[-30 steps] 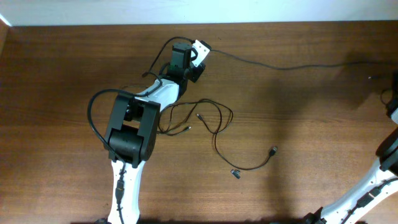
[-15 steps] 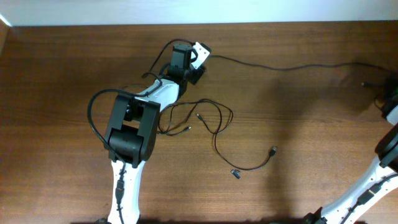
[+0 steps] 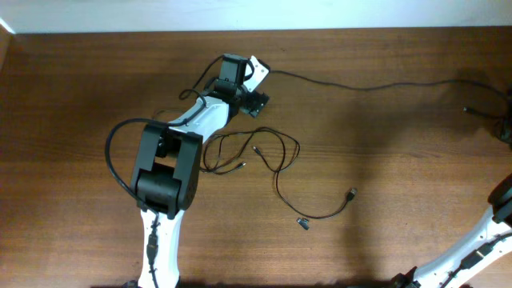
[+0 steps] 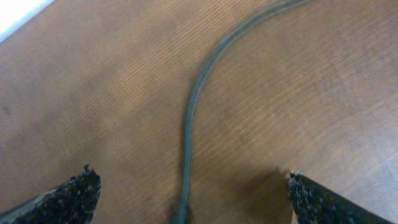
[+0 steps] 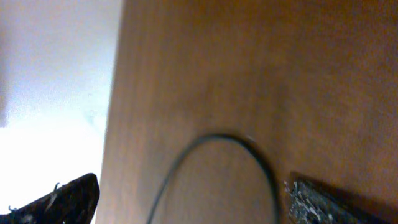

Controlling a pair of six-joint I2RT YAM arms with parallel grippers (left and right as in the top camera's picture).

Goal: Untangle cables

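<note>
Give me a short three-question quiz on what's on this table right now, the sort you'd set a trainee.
1. True or false: the left gripper is clamped on the long cable.
2. Where do the looped cables lie?
A) on the wooden table, beside the left arm
B) hanging off the table's edge
C) held in the right gripper
3. Fill in: under the right gripper, the thin cable bends into an ____.

Key:
1. False. Its jaws stand wide apart and the cable lies loose between them.
2. A
3. arch
</note>
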